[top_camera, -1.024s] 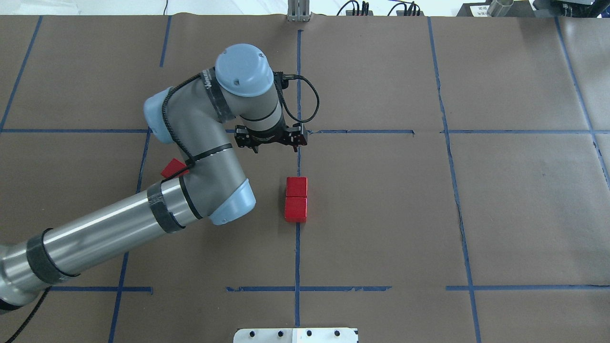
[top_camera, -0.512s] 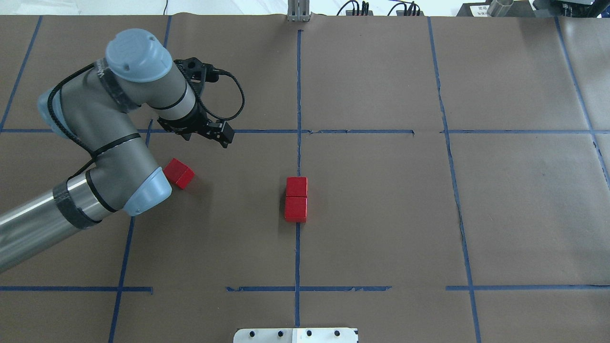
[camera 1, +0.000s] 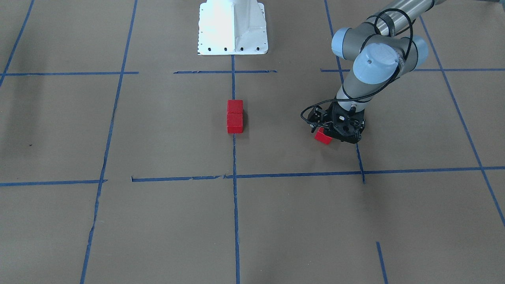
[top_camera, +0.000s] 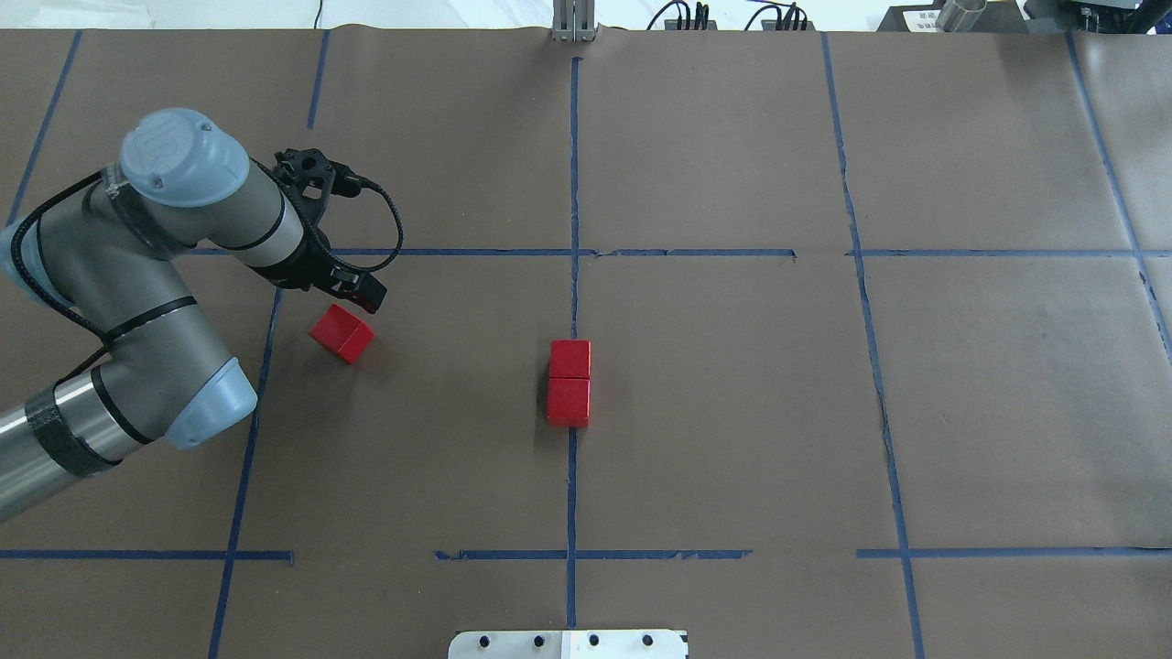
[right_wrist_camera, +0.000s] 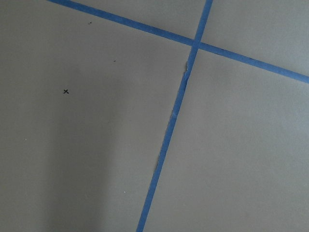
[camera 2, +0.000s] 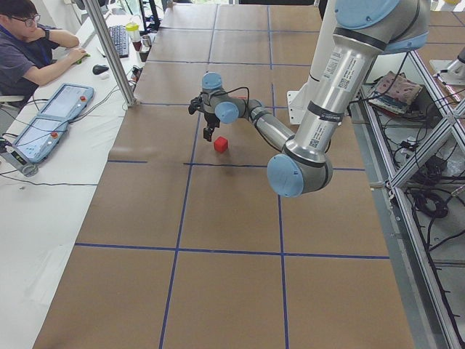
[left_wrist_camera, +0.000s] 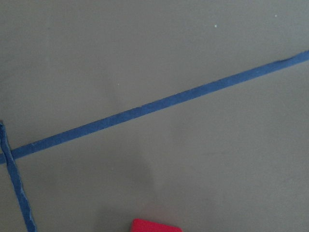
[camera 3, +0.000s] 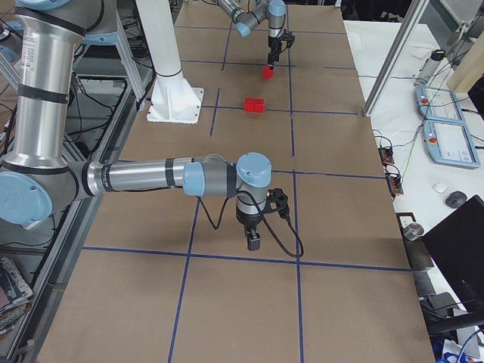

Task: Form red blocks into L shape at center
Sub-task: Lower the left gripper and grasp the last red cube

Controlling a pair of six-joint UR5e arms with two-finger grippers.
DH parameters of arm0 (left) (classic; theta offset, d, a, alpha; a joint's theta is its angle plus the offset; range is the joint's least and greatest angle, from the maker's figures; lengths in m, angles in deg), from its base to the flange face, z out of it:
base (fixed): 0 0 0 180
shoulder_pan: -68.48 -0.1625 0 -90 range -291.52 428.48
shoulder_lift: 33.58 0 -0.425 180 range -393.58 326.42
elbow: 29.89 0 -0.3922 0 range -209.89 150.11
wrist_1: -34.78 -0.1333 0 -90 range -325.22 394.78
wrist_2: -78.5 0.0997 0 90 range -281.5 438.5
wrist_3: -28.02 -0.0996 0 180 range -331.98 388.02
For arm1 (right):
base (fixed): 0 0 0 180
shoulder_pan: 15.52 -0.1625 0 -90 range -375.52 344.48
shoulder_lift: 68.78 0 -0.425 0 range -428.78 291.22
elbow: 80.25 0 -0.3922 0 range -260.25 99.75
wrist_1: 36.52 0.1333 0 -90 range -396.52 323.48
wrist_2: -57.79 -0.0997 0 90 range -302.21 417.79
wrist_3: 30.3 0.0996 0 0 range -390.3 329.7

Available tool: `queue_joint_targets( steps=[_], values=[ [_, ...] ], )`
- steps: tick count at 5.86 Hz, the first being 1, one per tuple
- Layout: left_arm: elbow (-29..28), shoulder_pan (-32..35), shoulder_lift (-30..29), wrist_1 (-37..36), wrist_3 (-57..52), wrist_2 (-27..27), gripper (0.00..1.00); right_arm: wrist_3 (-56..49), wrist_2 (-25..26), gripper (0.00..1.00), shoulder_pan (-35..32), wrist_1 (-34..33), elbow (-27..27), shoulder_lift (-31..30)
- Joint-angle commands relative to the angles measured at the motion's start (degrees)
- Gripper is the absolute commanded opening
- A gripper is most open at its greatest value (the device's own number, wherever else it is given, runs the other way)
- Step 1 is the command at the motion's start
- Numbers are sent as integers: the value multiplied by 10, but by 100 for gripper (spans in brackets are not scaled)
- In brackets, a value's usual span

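Two red blocks (top_camera: 569, 359) (top_camera: 569, 403) sit touching in a short column on the vertical blue tape line (top_camera: 573, 293) at the center; they also show in the front view (camera 1: 234, 115). The third red block (top_camera: 341, 332) lies alone to the left, turned at an angle. My left gripper (top_camera: 355, 287) hovers just beyond and over this block (camera 1: 323, 137), open and empty. Its wrist view shows only the block's top edge (left_wrist_camera: 157, 225). My right gripper (camera 3: 253, 240) shows only in the right side view, over bare paper; it is empty, but I cannot tell whether it is open.
The robot's white base (camera 1: 232, 27) stands at the near table edge. Blue tape lines (top_camera: 696, 253) split the brown paper into grid cells. An operator (camera 2: 29, 43) sits at the far side with pendants and a keyboard.
My left arm has swung left from above the center pair to the lone red block. The three blocks have not moved.
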Motion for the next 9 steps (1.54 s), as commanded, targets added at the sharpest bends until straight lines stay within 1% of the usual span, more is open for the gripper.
queue_joint_targets(
  steps=[1, 4, 5, 6, 7, 8, 9],
  values=[
    [-4, -23, 4, 12, 3, 23, 100, -1, 0, 100, 0, -1, -2, 0],
    [-13, -38, 7, 11, 4, 24, 100, -3, 0, 100, 0, 0, -4, 0],
    [-16, -41, 6, 7, 5, 24, 78, -3, 0, 100, 0, -1, -4, -1],
    [-17, -42, 2, -7, 5, 23, 30, -3, 0, 100, 0, 0, -4, 0],
    [-8, -42, -7, -40, 5, 20, 9, -3, 0, 100, 0, 0, -4, 0],
    [-1, -35, -81, -172, 30, 21, 10, -3, 0, 100, 0, 0, -2, 0],
    [17, -35, -116, -242, 163, 24, 10, -2, 0, 100, 0, 0, -2, 0]
  ],
)
